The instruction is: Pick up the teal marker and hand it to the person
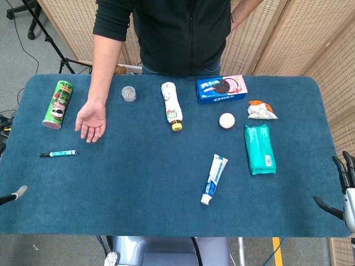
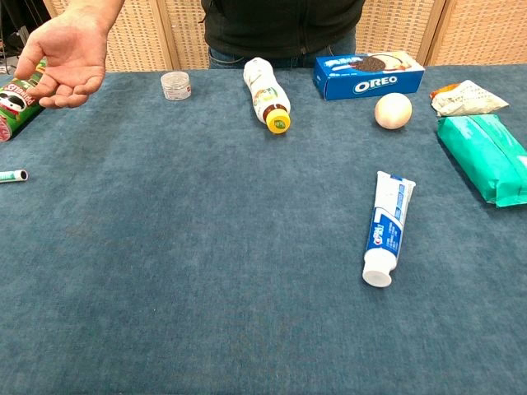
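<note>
Blue felt covers the bench (image 1: 138, 194) from edge to edge, its corners rounded. At the near left edge only a grey tip of the left robot hand (image 1: 16, 193) pokes into the head view — too little to tell how its fingers lie. At the near right edge the right robot hand (image 1: 344, 191) shows dark fingers spread apart, holding nothing; its lower part is cut off by the frame.

A toothpaste tube (image 1: 214, 179) lies near the middle right, cap toward the robot. The teal marker (image 1: 58, 153) lies flat on the felt at the left, well apart from both robot hands; the chest view catches only its end at the left edge. To the right lies a teal packet (image 1: 259, 148).

Further back, the person's hand (image 1: 91, 123) is held palm up, just beyond the marker, beside a green crisp tube (image 1: 57, 104) on its side. A pale ball (image 1: 226, 120), a crumpled wrapper (image 1: 262, 110) and a bottle (image 1: 172, 105) with a yellow cap come next, then a small clear jar (image 1: 128, 93) and a blue Oreo box (image 1: 222, 89).

The person (image 1: 172, 33) stands at the far edge in a dark top — head out of frame. Behind are woven cane screens (image 1: 277, 33), and at the left a grey floor with a black tripod leg (image 1: 50, 41).
</note>
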`<state>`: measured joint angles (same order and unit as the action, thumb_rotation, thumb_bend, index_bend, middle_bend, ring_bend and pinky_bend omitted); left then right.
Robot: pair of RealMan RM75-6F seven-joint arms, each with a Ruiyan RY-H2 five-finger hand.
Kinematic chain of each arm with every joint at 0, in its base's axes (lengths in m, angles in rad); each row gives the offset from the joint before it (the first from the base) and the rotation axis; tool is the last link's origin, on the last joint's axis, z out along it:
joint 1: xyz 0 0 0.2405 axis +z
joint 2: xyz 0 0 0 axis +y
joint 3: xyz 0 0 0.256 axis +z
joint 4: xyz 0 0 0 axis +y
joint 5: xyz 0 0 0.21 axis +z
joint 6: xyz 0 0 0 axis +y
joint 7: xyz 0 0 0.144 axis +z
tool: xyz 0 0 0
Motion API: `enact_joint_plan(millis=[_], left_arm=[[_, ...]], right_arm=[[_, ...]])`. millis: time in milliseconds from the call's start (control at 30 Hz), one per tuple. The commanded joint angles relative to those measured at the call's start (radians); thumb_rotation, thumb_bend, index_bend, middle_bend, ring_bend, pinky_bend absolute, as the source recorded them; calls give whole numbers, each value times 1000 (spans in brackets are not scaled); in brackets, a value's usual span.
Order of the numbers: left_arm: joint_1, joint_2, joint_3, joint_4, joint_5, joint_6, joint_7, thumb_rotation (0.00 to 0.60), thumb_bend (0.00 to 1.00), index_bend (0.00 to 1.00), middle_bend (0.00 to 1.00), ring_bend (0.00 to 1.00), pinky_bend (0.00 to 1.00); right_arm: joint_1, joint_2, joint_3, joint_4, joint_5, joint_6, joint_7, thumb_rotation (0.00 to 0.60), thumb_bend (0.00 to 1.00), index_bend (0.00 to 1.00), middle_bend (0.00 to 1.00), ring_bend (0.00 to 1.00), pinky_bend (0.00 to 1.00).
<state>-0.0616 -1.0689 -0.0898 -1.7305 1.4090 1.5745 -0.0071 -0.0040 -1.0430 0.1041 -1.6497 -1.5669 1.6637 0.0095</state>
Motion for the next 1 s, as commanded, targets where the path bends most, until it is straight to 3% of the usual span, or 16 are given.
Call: enact_joint_plan(millis=[33,167,300,500,633,1000], left_arm=[[-5,0,-4,3,-9,-13,1,600,0,0,0,0,0],[-30,-4,-13,18,-23,-63,-7,600,0,0,0,0,0],[-102,-30,-36,74,-72,-198,-38,600,2,7,0,0,0],[-219,-98,-68,192,-149,-411,-89,600,93,201,0,0,0],[-263,-157,-89,266,-197,-463,-70,600,229,347,0,0,0],[-353,-270,-97,442,-323,-620,11,600,330,413,0,0,0]], right_arm=[[1,0,-2,-3,0,-4,-2,600,0,0,0,0,0],[1,0,-4,-7,-5,-4,-2,600,0,0,0,0,0],[4,-3,-8,-9,-4,-14,-5,600,0,0,0,0,0],[9,-6,-5,-10,11,-30,-8,600,0,0,0,0,0],[12,-6,-3,-8,20,-38,-2,600,0,0,0,0,0],[16,-3,0,-4,37,-53,10,600,0,0,0,0,0]])
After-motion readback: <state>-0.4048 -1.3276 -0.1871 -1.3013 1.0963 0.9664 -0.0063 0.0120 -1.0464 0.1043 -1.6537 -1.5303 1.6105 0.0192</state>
